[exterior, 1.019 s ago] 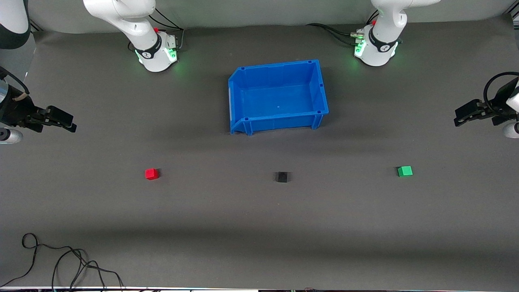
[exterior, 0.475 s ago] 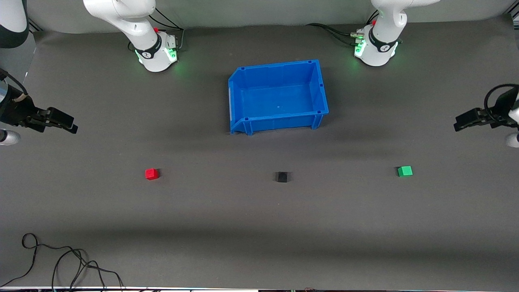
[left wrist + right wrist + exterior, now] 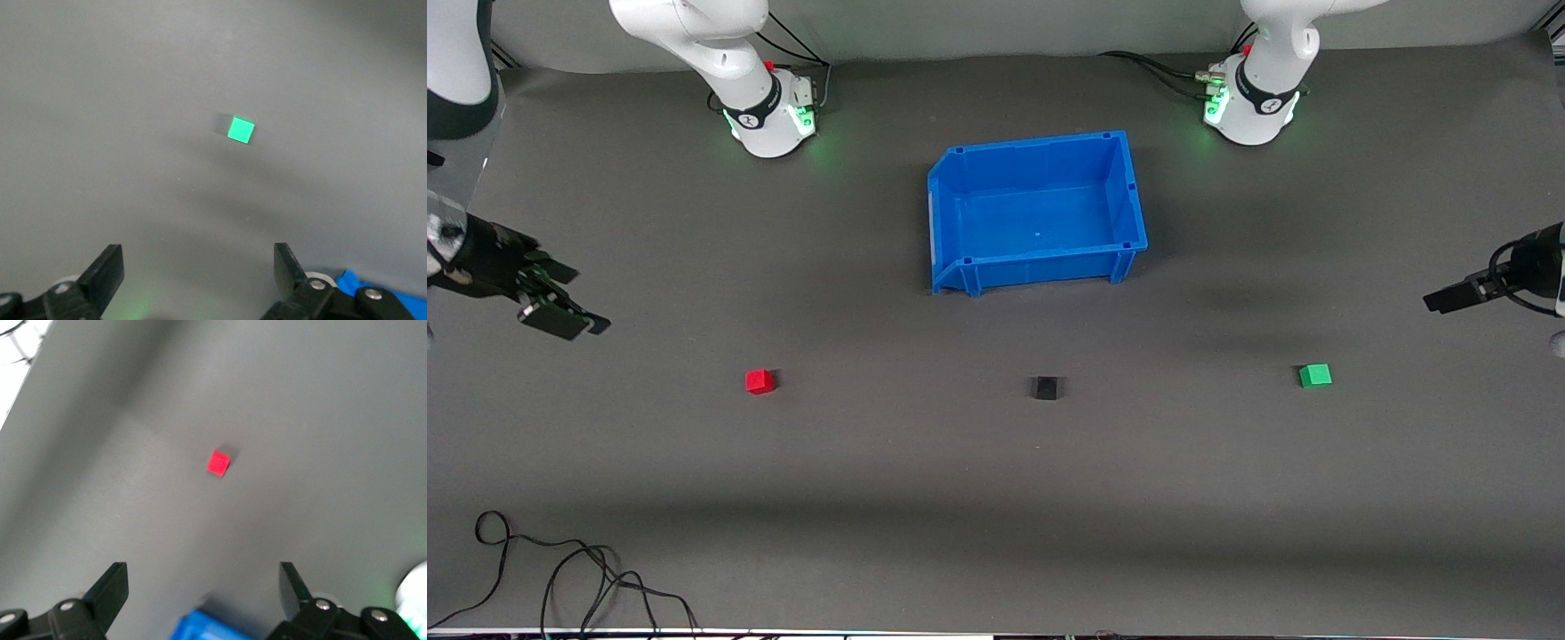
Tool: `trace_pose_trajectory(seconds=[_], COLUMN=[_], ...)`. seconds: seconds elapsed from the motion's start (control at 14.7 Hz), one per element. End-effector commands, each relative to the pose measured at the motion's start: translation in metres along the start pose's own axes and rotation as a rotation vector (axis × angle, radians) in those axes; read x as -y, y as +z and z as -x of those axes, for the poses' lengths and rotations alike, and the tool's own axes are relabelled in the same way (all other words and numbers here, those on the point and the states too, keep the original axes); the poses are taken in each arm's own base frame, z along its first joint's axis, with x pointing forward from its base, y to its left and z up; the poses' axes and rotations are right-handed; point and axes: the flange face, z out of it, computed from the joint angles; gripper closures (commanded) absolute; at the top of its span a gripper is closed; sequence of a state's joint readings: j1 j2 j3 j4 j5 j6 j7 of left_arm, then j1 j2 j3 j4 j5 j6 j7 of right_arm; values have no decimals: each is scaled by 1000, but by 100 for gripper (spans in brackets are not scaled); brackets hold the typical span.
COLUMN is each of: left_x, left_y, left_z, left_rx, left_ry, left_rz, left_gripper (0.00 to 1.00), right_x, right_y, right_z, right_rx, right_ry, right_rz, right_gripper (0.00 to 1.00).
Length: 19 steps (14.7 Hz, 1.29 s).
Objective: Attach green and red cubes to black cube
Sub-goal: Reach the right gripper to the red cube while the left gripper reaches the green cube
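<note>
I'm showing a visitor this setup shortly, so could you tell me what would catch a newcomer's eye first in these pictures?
The big blue bin between the two arm bases stands out most against the grey mat. Nearer the front camera, three tiny cubes sit apart in a row: the red cube toward the right arm's end, the black cube in the middle, the green cube toward the left arm's end. Each open end effector, left and right, hangs over bare mat near its own cube.

The red cube lay flat on the worktop, well apart from the right hand. The green cube sat likewise apart from the left hand. The black cube rested between them, touching neither.
</note>
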State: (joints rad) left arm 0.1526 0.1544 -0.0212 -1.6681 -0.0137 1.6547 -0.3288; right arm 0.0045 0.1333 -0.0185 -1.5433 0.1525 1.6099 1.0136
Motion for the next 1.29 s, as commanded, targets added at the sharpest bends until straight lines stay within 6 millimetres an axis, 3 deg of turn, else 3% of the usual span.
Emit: trace_pose_trajectory(seconds=[0.0, 0.2, 0.34, 0.61, 0.75, 0.95, 1.22], left_x=[-16, -17, -13, -19, -17, -28, -24], left_y=[34, 72, 111, 186, 216, 242, 276], left_z=[-20, -27, -29, -38, -47, -57, -63], left_rx=[4, 18, -5, 61, 68, 31, -2], left_ry=[-225, -381, -499, -830, -927, -1079, -1131], left_rz=[6, 7, 23, 43, 40, 72, 108], left_gripper=[0, 0, 0, 6, 0, 1, 8], right_x=[22, 31, 28, 9, 0, -7, -14], right_y=[45, 97, 140, 221, 262, 306, 351], right_z=[-17, -34, -48, -59, -66, -78, -90], right_rx=[61, 123, 137, 109, 150, 198, 216], right_ry=[259, 326, 361, 389, 406, 412, 394], right_rz=[40, 32, 11, -64, -92, -89, -82], right_gripper=[0, 0, 0, 0, 0, 0, 0])
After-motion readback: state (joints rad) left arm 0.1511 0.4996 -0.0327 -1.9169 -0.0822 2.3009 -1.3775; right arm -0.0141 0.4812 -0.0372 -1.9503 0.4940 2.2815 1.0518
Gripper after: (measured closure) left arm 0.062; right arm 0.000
